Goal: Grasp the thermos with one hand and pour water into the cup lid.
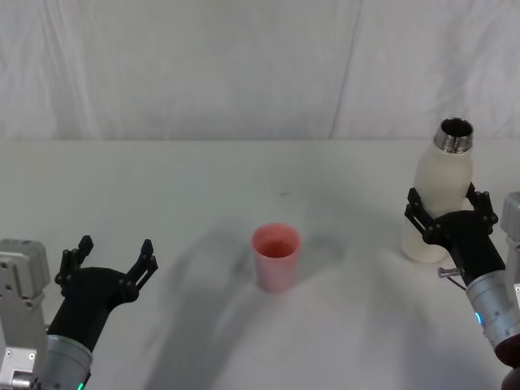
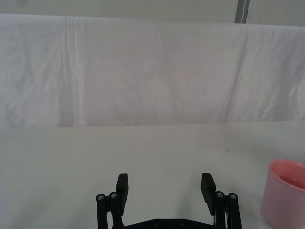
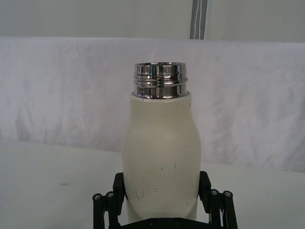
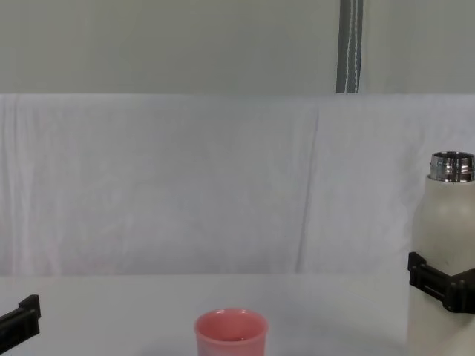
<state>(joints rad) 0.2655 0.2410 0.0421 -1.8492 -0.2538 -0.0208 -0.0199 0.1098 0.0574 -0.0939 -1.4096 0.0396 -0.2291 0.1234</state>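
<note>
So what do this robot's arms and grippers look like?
Both match. The left gripper and right gripper have black linkage fingers with flat pads on black tapered wrists. Behind sit silver cylindrical segments with small green and blue lights, and boxy light-grey housings with screws.

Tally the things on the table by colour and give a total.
Cream-white: 1, the thermos, with the right gripper around it.
Pink: 1, the cup lid.
Total: 2.
</note>
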